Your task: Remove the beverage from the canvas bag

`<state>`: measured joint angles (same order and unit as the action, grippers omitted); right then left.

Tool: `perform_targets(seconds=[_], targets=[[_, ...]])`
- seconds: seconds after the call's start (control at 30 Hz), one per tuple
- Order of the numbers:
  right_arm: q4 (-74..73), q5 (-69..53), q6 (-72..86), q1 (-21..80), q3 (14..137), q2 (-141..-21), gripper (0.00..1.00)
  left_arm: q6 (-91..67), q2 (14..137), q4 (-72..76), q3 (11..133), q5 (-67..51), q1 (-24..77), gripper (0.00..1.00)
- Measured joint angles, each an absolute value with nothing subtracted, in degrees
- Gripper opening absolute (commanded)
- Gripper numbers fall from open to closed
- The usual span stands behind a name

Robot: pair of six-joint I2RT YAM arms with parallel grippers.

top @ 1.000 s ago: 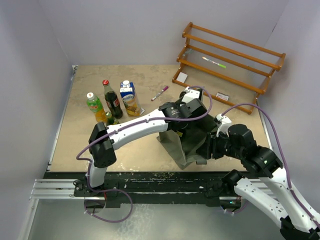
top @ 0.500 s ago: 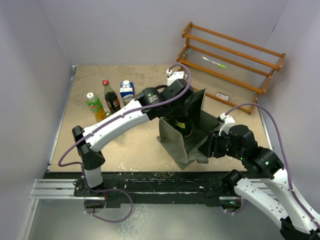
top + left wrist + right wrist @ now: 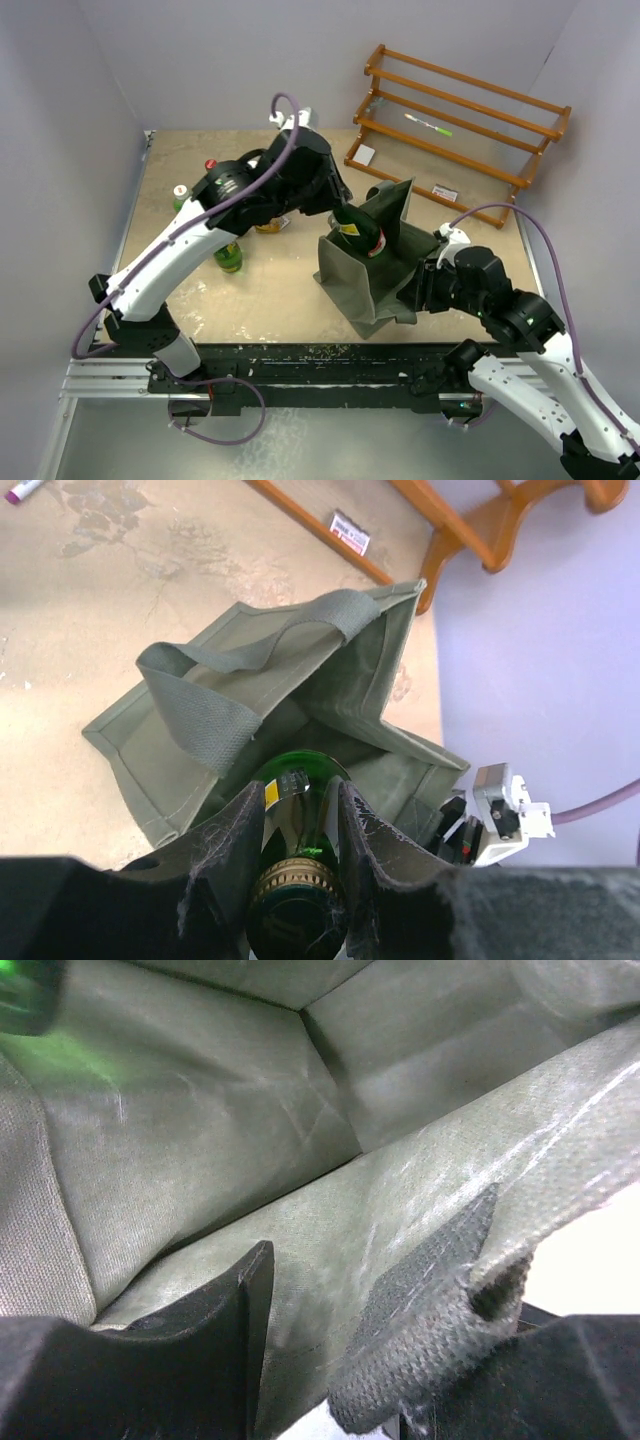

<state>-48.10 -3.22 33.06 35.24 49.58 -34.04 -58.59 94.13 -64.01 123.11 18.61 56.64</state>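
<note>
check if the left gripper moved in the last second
Yes: the left gripper, shut on the bottle, rose leftward out of the bag, away from the rack.

So the canvas bag (image 3: 365,275) is matt grey-green woven cloth, creased and soft, and its strap (image 3: 215,715) is coarser webbing. The beverage (image 3: 300,818) is glossy dark green glass with a ridged gold-coloured neck. On the left hand (image 3: 300,788) the fingers (image 3: 225,850) look like matt black plastic, scuffed and dusty. The bench (image 3: 270,295) is matt mottled beige, and the rack (image 3: 460,110) is shiny varnished wood.

Left pincer (image 3: 297,808) clamped — right pincer (image 3: 365,1252) part open
</note>
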Motion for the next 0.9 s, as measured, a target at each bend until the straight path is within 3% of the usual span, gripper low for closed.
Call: perform_targets(seconds=[0.57,0.9], targets=[[-49.21,-2.07,34.57,35.24,50.92,-39.0,0.47,-58.96,79.5,-74.22,133.97,26.83,53.25,0.0],[-49.98,0.75,35.88,35.24,53.54,-39.42,0.48,-56.1,64.99,-76.88,122.19,34.59,53.25,0.0]])
